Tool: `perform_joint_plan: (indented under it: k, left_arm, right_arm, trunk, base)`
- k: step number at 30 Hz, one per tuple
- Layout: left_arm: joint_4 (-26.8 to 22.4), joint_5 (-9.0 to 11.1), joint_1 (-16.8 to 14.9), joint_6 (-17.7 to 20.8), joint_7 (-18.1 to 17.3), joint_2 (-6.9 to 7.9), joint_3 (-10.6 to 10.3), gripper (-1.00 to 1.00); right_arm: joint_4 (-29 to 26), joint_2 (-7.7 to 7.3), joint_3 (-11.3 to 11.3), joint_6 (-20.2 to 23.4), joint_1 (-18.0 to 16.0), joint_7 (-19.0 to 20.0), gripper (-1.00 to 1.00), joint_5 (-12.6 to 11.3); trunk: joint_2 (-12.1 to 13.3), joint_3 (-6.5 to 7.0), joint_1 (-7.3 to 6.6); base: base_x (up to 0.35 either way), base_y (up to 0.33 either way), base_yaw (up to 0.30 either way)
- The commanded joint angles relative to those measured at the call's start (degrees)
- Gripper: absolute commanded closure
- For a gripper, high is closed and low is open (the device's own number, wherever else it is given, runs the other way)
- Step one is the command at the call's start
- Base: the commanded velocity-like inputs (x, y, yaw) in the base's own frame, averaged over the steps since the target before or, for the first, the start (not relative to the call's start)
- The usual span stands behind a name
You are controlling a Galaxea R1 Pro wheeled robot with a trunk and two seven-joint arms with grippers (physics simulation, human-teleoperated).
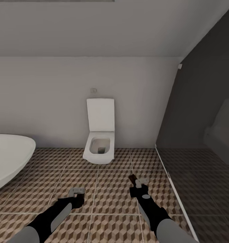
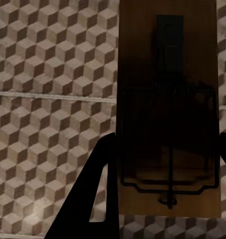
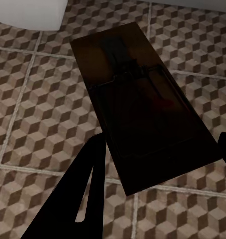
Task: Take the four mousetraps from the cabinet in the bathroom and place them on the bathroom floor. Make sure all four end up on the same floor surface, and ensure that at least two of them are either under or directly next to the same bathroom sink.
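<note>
Above the bathroom floor, both arms reach forward and low, each carrying one mousetrap. The left claw is closed on the left mousetrap: in the left wrist view the brown board runs lengthwise out between the two dark fingers, its wire bar and spring facing the camera, the patterned tiles passing behind it. The right claw grips the right mousetrap the same way, held at its near end so that the board sticks out past the fingertips, angled across the tiles; a corner of the white toilet shows beyond it in the right wrist view.

Holding each trap by one end, flat side roughly parallel to the floor, looks like a sensible carry: the wire mechanism stays up and clear of the fingers, and the board could be lowered and let go flat. Neither trap touches the tiles; both hang well above them.

Ahead stands the toilet against the back wall, the rim of the white bathtub at the left edge of the floor, and the dark shower area beyond a pale threshold on the right. My guess is the robot is on its way with two traps, yet to be set down.
</note>
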Motion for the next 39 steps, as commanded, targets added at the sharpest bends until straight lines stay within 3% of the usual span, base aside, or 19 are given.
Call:
perform_joint_plan:
  k: [1, 39]
  left_arm:
    - [-0.14, 0.5, -0.06, 0.1, 0.64, 0.09, -0.4, 1.0]
    - [-0.14, 0.51, -0.06, 0.1, 0.64, 0.09, -0.4, 1.0]
  right_arm:
    - [-0.06, 0.03, -0.01, 0.28, -0.02, -0.44, 1.0, 0.59]
    - [-0.06, 0.03, 0.11, 0.28, -0.02, -0.44, 1.0, 0.75]
  trunk:
    - [-0.45, -0.33, 0.22]
    - [-15.69, -10.62, 8.57]
  base:
    - [0.0, 0.0, 0.0]
    - [0.0, 0.0, 0.0]
